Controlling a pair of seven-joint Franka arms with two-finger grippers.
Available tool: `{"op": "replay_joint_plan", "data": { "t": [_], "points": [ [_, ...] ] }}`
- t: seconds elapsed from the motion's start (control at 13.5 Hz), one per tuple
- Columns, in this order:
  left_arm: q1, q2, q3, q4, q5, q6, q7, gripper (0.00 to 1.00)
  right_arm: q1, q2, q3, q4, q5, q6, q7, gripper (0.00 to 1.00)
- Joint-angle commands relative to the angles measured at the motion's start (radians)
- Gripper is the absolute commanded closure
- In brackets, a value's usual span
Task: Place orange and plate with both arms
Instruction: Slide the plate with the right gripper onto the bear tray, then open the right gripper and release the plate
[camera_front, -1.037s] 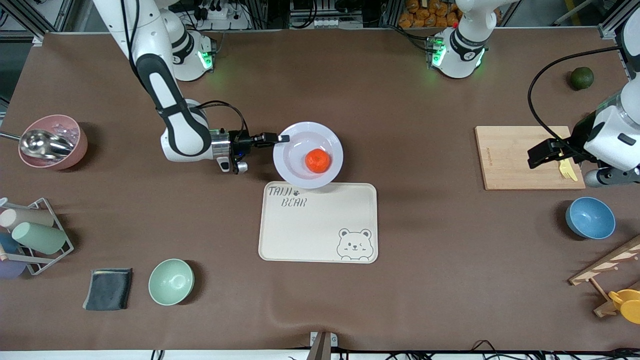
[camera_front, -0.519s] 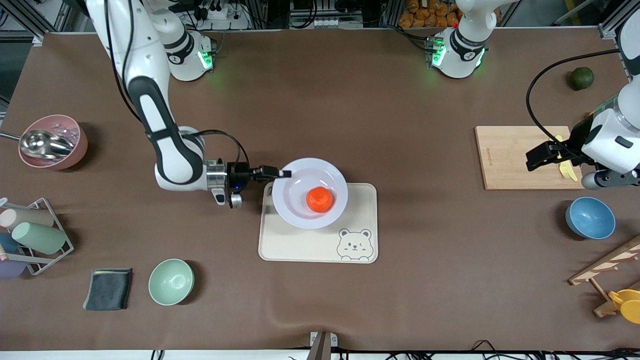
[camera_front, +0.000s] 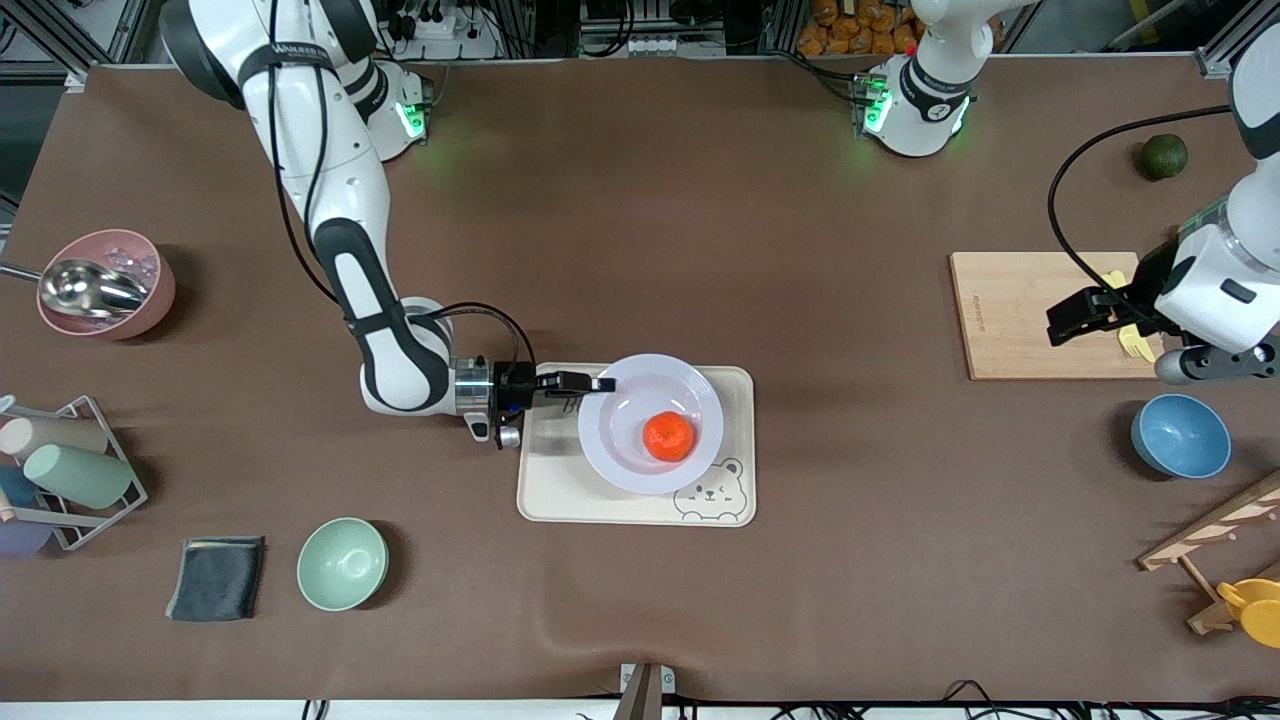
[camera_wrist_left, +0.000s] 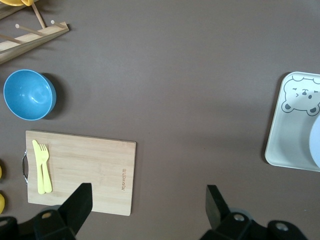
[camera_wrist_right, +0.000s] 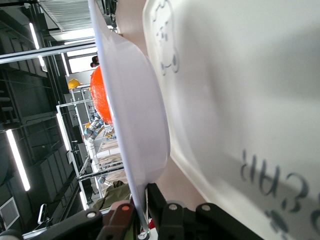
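The pale lavender-white plate (camera_front: 640, 405) is held a little above the cream bear tray (camera_front: 560, 495), with the orange (camera_front: 668, 437) resting in it. My right gripper (camera_front: 600, 384) is shut on the plate's rim at the side toward the right arm's end. In the right wrist view the plate (camera_wrist_right: 132, 120) shows edge-on between the fingers, the orange (camera_wrist_right: 100, 100) inside it and the tray (camera_wrist_right: 240, 100) close beside it. My left gripper (camera_front: 1075, 315) is open and empty, waiting above the wooden cutting board (camera_front: 1010, 315); its fingers (camera_wrist_left: 80, 200) are wide apart.
A yellow fork (camera_front: 1135, 340) lies on the board. A blue bowl (camera_front: 1180, 436), a dark green fruit (camera_front: 1164, 156) and a wooden rack (camera_front: 1215, 545) are toward the left arm's end. A mint bowl (camera_front: 342, 563), a grey cloth (camera_front: 216, 577), a cup rack (camera_front: 70, 470) and a pink bowl with a scoop (camera_front: 105, 284) are toward the right arm's end.
My right gripper has carried the plate with the orange toward the front camera, from the bare table to over the bear tray. The left arm has barely shifted.
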Motion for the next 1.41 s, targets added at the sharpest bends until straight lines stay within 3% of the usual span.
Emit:
{"op": "replay_joint_plan", "data": {
  "t": [0.0, 0.37, 0.44, 0.52, 0.59, 0.67, 0.74, 1.11, 1.33],
  "points": [
    [-0.001, -0.022, -0.006, 0.001, 0.022, 0.009, -0.018, 0.0, 0.012, 0.029, 0.001, 0.047, 0.03, 0.03, 0.007, 1.0],
    [0.001, -0.063, 0.009, 0.002, 0.016, -0.003, -0.001, 0.0, 0.006, 0.049, 0.001, 0.05, 0.026, 0.031, -0.01, 1.0],
    [-0.027, -0.078, 0.048, -0.007, 0.017, -0.003, -0.001, 0.0, 0.003, 0.049, 0.001, 0.05, 0.016, 0.031, -0.01, 0.91],
    [-0.095, -0.088, 0.104, -0.01, 0.019, -0.012, 0.002, 0.0, 0.0, 0.049, -0.001, 0.051, 0.009, 0.032, -0.008, 0.35],
    [-0.202, -0.098, 0.223, -0.007, 0.019, -0.036, 0.004, 0.0, 0.005, 0.049, -0.001, 0.058, 0.007, 0.037, -0.008, 0.0],
    [-0.323, -0.101, 0.35, -0.005, 0.017, -0.052, 0.004, 0.0, -0.001, 0.045, -0.004, 0.058, 0.001, 0.038, -0.005, 0.0],
    [-0.353, -0.101, 0.401, -0.004, 0.006, -0.063, 0.004, 0.0, -0.008, 0.035, -0.01, 0.055, -0.019, 0.037, -0.003, 0.0],
    [-0.341, -0.127, 0.399, 0.005, -0.027, -0.06, 0.085, 0.0, -0.067, -0.067, -0.033, 0.059, -0.275, 0.031, 0.021, 0.0],
    [-0.297, -0.126, 0.399, -0.019, -0.173, -0.009, 0.091, 0.0, -0.103, -0.141, -0.033, 0.055, -0.416, 0.029, 0.091, 0.0]
  ]
}}
